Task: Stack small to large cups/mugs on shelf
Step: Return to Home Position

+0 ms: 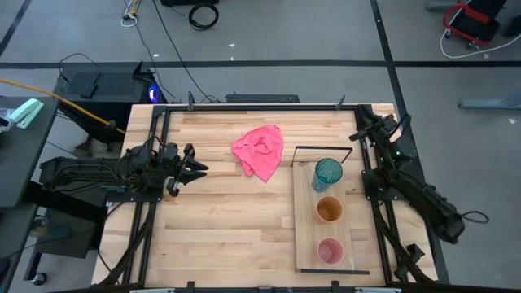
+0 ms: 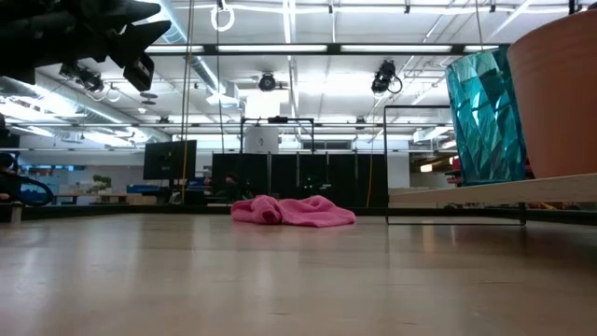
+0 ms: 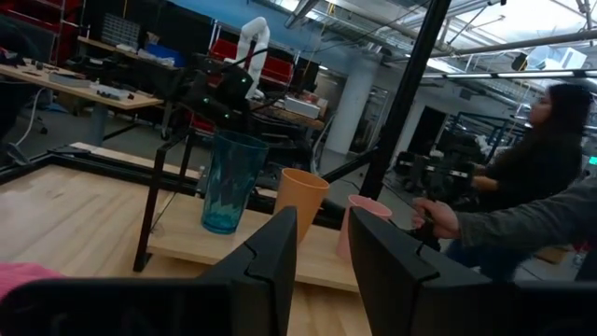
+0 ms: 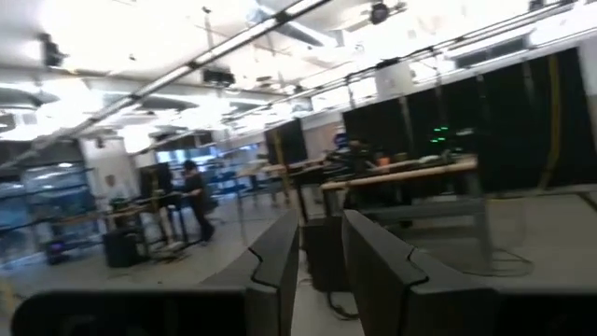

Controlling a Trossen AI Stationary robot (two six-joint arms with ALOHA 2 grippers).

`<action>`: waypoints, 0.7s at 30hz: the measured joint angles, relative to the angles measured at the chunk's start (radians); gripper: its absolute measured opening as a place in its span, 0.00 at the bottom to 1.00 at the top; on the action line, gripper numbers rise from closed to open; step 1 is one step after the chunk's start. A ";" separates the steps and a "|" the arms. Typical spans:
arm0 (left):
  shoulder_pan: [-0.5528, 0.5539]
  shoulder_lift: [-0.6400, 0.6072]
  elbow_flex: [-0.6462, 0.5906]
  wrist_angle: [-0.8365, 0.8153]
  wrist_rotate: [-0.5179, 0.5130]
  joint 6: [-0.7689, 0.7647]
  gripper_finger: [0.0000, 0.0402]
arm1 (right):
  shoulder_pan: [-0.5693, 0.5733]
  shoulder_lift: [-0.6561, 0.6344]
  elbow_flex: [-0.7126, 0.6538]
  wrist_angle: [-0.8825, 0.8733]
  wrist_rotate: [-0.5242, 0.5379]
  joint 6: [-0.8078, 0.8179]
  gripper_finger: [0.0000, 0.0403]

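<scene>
From above, the shelf (image 1: 305, 220) lay along the right side of the table (image 1: 228, 236) - and all three cups stood on it in a single row, apart from one another. The teal cup (image 1: 328, 172) sat at the wire frame (image 1: 321, 148) end, the orange cup (image 1: 329, 210) in the middle, the pink cup (image 1: 330, 251) at the far end. A pink cloth (image 1: 259, 151) lay crumpled mid-table, just beside the frame. The left gripper (image 1: 195, 160) hung over the table's left part, well apart from the shelf; the right gripper (image 1: 361, 130) was up at the table's far right corner.

At table height, teal and orange cups rose large on the shelf, with the cloth beyond.

The left wrist view showed its fingers slightly parted and holding nothing - all three cups lined up ahead, a person (image 3: 536, 149) behind them.

The right wrist view: fingers narrowly apart, empty, facing the room.
</scene>
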State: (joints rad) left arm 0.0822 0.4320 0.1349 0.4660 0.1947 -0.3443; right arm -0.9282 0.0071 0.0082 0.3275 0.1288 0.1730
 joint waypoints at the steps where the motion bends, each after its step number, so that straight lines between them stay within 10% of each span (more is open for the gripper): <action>1: 0.000 0.000 0.000 0.000 0.000 0.000 0.27 | -0.018 0.000 0.000 -0.007 -0.001 0.000 0.23; 21: 0.000 0.000 0.002 -0.087 0.000 0.070 0.27 | -0.059 0.000 0.000 -0.272 -0.052 -0.099 0.23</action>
State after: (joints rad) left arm 0.0820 0.4320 0.1364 0.3787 0.1947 -0.2741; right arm -0.9871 0.0074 0.0086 0.0556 0.0772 0.0739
